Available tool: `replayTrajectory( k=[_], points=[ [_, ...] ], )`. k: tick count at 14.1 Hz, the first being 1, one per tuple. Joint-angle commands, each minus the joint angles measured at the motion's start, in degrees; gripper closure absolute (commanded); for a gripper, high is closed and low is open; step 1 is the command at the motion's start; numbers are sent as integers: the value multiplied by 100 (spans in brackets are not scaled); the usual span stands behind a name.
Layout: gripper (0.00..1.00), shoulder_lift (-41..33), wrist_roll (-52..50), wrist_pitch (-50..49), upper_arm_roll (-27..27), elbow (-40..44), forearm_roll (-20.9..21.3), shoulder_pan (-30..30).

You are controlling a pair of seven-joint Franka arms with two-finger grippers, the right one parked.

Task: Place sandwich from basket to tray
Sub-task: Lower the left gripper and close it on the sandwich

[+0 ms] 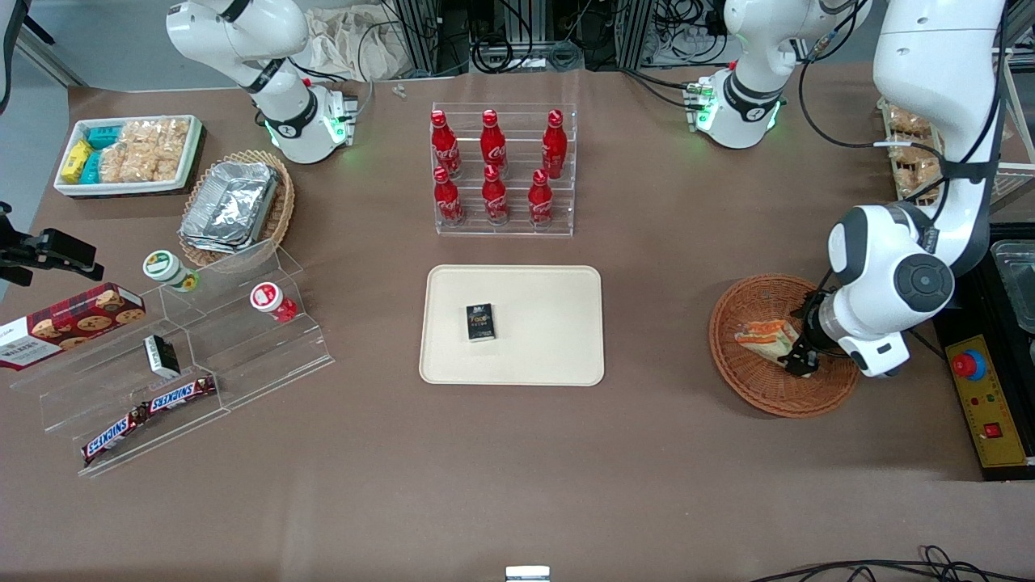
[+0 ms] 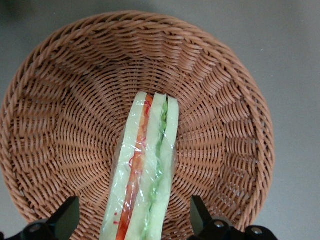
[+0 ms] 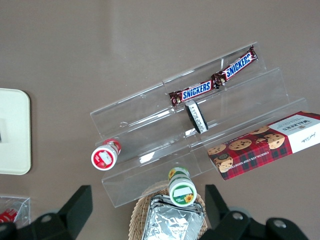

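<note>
Beige and flat, the rectangular plastic tray (image 1: 558, 356) waits mid-table with a small dark box (image 1: 481, 322) on it, so I judge the bare part is where the wedge should go. Toward the working arm's end, the reddish-brown wicker basket (image 1: 748, 380) holds the wrapped triangular sandwich (image 2: 145, 175) on edge. My left gripper (image 2: 135, 220) is still above the basket, fingers (image 2: 67, 215) apart, not yet around the sandwich, not yet clamped.
</note>
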Motion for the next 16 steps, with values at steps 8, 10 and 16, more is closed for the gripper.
replayTrajectory(
  k=[8, 10, 16],
  points=[
    [67, 264, -92, 664, 10, -228, -30, -65],
    [100, 237, -13, 515, -25, -228, 31, -100],
    [100, 35, 215, -1808, -121, 1262, 23, -127]
  ],
)
